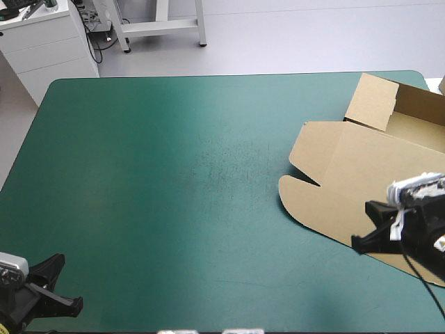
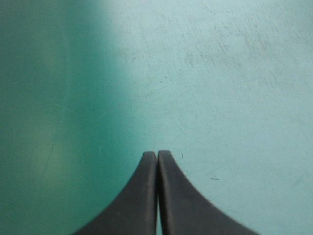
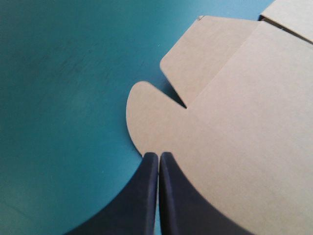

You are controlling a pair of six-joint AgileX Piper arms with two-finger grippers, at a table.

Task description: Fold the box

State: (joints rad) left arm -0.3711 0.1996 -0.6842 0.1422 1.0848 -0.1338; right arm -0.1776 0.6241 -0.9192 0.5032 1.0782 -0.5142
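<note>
And here is the table with its teal-green cover (image 1: 139, 209), wide and flat, taking up nearly the whole high view. Its far corners are rounded, and a thin dark rim runs along the far edge. Around the middle of the table there is a patch of faint dark scuffs (image 1: 222, 163), fine strokes criss-crossing on the cover. Up close in the left wrist view the cover shows thin scratches and small nicks (image 2: 220, 49) scattered over it. The right wrist view catches a light streaky rub mark (image 3: 73, 63) on it. By the far right corner, at the table's right edge, a small pale sliver (image 1: 441, 85) peeks in, too little to identify.
</note>
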